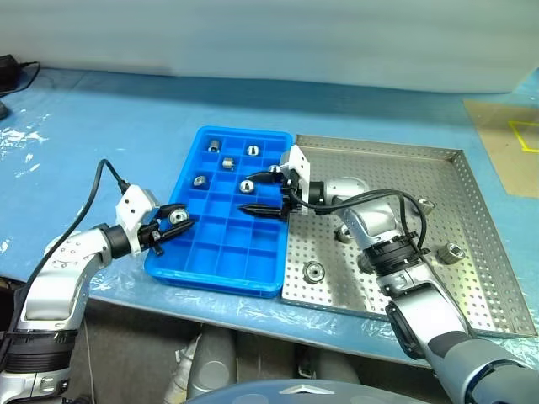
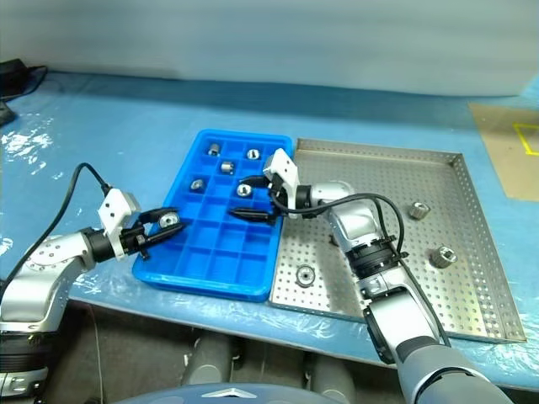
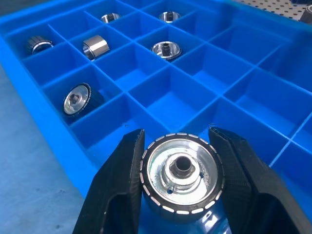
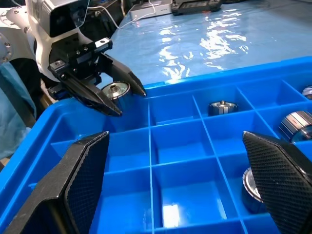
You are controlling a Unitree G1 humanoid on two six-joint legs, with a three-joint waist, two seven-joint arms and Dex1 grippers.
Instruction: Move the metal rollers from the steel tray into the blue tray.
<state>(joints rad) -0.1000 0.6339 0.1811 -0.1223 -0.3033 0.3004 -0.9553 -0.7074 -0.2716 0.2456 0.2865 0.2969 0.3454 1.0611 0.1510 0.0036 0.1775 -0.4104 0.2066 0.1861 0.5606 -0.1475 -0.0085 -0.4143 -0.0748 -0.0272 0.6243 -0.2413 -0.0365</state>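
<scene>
At the left, the left gripper (image 1: 174, 224) pinches one roller (image 3: 181, 171) between its two black fingers, holding it over the near-left part of the blue tray (image 1: 221, 269), which sits on the light blue table cover (image 1: 93, 135). Six rollers already lie in separate compartments toward the far end of that tray, some on their sides, some flat. In the middle, the right gripper (image 1: 263, 194) hangs over the blue tray's right side with its fingers spread wide and nothing between them. To the right, the steel tray (image 1: 472, 210) lies touching the blue one and holds more rollers: one near its front rim (image 1: 314, 271), one toward the right (image 1: 452, 251), and others partly behind the right arm. The held roller sits over a compartment in the tray's left column, so a release here would drop it into that compartment; the main risk, as I judge it, is that a roller let go on its round side could bounce into a filled compartment. The two grippers are fairly near over the same tray, so a careless reach could bring them together. How many rollers remain in the steel tray is hard to tell, since the right arm covers part of its floor
</scene>
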